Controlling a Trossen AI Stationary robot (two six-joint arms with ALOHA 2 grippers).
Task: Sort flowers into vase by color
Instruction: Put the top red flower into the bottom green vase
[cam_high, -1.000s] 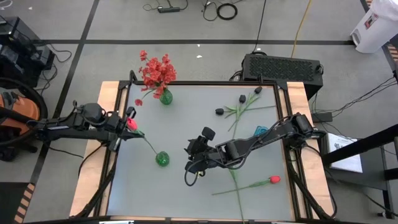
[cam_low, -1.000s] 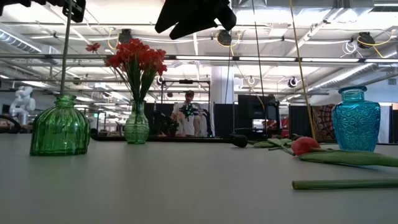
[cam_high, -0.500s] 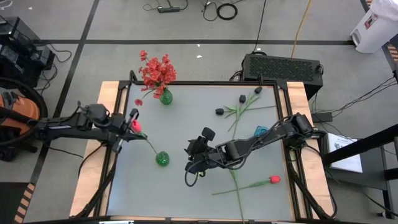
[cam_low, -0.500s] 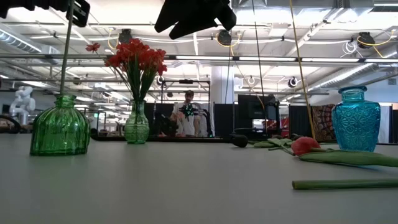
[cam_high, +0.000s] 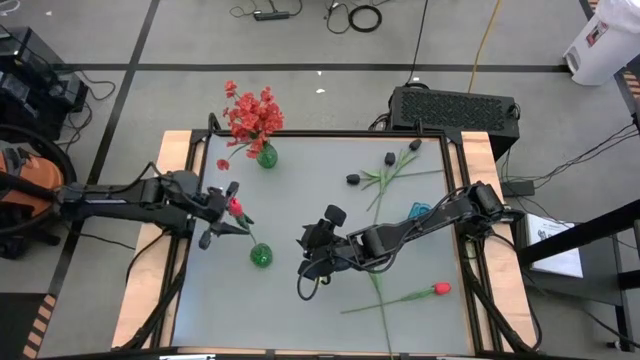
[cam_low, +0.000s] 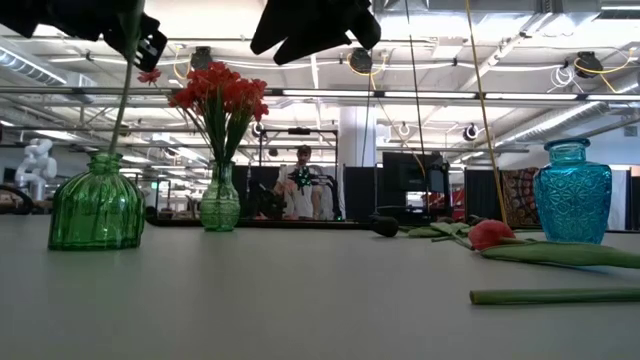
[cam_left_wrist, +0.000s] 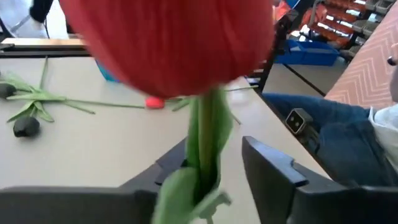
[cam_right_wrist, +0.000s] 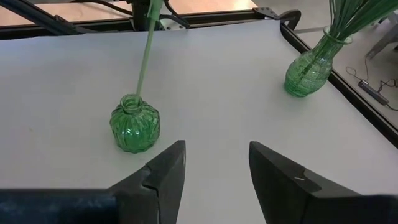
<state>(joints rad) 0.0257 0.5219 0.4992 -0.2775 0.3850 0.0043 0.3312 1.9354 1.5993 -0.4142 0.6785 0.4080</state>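
My left gripper (cam_high: 222, 212) is opening around a red tulip (cam_high: 236, 207), up in the air to the left of the small round green vase (cam_high: 260, 256). The tulip's green stem (cam_low: 118, 100) slants down into the vase's neck (cam_right_wrist: 130, 99). In the left wrist view the red bud (cam_left_wrist: 168, 43) fills the top. My right gripper (cam_high: 305, 250) hovers open to the right of that vase and points at it (cam_right_wrist: 135, 127). A taller green vase (cam_high: 266, 155) at the far edge holds red sprays (cam_high: 250, 115). My left gripper is letting go of the tulip's stem just below the bud (cam_left_wrist: 206, 134), between its two fingers. The fingers come about level from the table's left and lie across the stem. The flower is tilted a little, and its lower end stands in the round green vase's neck (cam_low: 103, 155).
Black blooms on green stems (cam_high: 353, 179) (cam_high: 389, 158) lie at the far right. Another red tulip (cam_high: 440, 289) and a long green stem (cam_high: 380, 290) lie near the right front. A blue vase (cam_low: 571, 192) stands at the right. A person shows far behind the table.
My left gripper has moved toward the table's right, toward the round green vase, and somewhat down, carrying the tulip bud with it. The stem's top has swung rightward, so it now leans instead of standing nearly upright; its lower end stays in the vase.
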